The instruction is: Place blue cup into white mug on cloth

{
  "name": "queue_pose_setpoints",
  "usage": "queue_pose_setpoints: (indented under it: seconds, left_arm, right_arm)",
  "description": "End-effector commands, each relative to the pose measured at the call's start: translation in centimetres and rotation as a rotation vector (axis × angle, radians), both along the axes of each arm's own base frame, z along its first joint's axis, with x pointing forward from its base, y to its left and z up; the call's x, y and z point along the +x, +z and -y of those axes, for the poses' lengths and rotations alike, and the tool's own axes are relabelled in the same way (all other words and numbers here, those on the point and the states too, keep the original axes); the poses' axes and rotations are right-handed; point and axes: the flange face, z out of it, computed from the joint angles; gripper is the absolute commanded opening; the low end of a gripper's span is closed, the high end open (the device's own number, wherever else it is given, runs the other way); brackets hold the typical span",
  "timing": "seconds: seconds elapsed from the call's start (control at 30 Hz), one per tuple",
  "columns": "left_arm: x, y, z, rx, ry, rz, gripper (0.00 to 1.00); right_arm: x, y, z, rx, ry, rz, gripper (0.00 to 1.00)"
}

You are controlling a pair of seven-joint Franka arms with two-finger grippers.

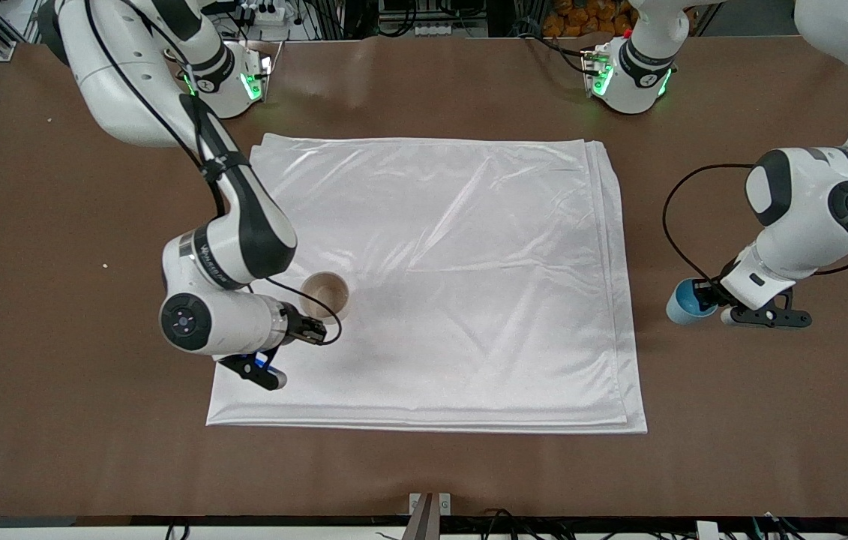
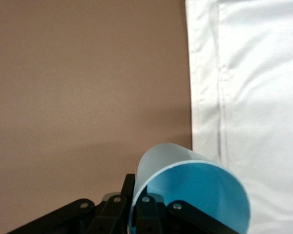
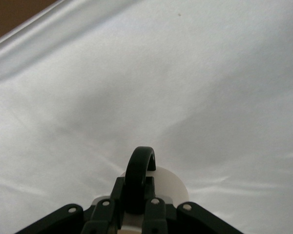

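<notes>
The blue cup is over the bare brown table off the cloth's edge, toward the left arm's end, and is tilted. My left gripper is shut on its rim wall, one finger inside and one outside; in the left wrist view the blue cup sits in the left gripper. The white mug is upright over the cloth near the right arm's end. My right gripper is shut on its black handle. The right gripper hides most of the mug body.
The cloth's layered edge runs beside the blue cup. The brown table surrounds the cloth. Both arm bases stand along the table's edge farthest from the front camera.
</notes>
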Motion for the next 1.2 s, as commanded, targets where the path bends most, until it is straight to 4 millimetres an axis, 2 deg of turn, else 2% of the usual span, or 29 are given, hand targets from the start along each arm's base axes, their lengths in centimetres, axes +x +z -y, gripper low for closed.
queue_pose_setpoints:
  seconds: [0.0, 0.17, 0.47, 0.83, 1.0, 1.1, 1.17]
  left_arm:
    - [0.7, 3.7, 2.7, -0.016, 0.02, -0.016, 0.0]
    - [1.1, 6.0, 6.0, -0.032, 0.063, -0.049, 0.0]
    - [0.7, 8.2, 11.3, -0.045, 0.146, -0.095, 0.0]
    - [-0.1, 9.9, 17.0, -0.061, 0.212, -0.105, 0.0]
    - [-1.1, 10.9, 21.1, -0.066, 0.253, -0.107, 0.0]
    - [-2.0, 11.5, 24.7, -0.077, 0.281, -0.104, 0.0]
    - [-2.4, 11.7, 26.5, -0.083, 0.291, -0.112, 0.0]
  right_arm:
    - [-1.3, 1.0, -4.9, -0.002, -0.102, 0.03, 0.0]
    - [-2.4, 0.7, -8.7, 0.01, -0.181, 0.068, 0.0]
    - [-3.7, -1.3, -12.3, 0.034, -0.249, 0.088, 0.0]
    - [-4.6, -4.7, -13.7, 0.058, -0.267, 0.103, 0.0]
    - [-5.0, -5.6, -14.3, 0.061, -0.264, 0.104, 0.0]
    - [-5.1, -6.0, -14.3, 0.058, -0.264, 0.1, 0.0]
    - [-5.1, -6.4, -14.3, 0.055, -0.264, 0.097, 0.0]
